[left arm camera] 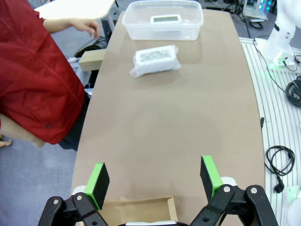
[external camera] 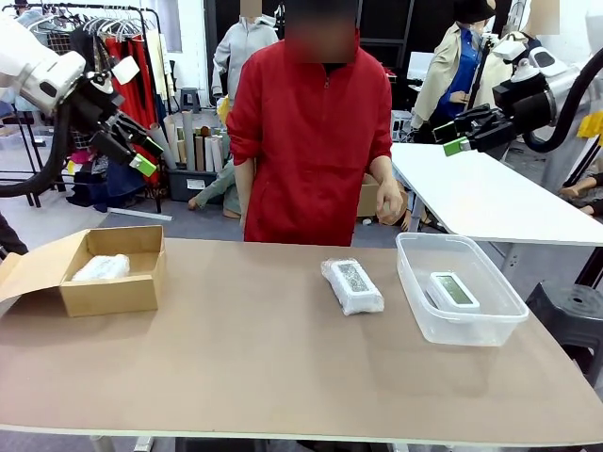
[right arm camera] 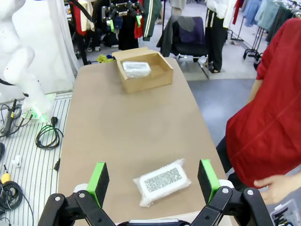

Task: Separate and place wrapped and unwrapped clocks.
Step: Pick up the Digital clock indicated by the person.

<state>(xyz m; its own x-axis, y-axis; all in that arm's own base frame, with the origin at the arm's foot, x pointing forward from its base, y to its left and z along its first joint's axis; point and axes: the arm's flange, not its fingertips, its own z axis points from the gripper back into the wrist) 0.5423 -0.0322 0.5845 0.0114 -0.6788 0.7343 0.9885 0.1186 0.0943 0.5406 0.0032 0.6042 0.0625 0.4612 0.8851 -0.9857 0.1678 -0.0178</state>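
The left tool [left arm camera: 153, 181] hangs above the left end of the desk [external camera: 236, 377] and the right tool [right arm camera: 153, 181] above its right end, both with fingers spread and holding nothing. One wrapped clock [external camera: 351, 285] lies bare on the desk, right of centre. A second wrapped clock [external camera: 101, 268] sits in the open cardboard box [external camera: 113, 294] by the left edge. The unwrapped clock [external camera: 453, 290] lies in the clear tub [external camera: 471, 330] by the right edge. A person [external camera: 311, 141] in red stands at the far edge.

Cardboard box [left arm camera: 136, 208] cut by btm edge, wrapped clock [external camera: 101, 267] partly hidden inside.
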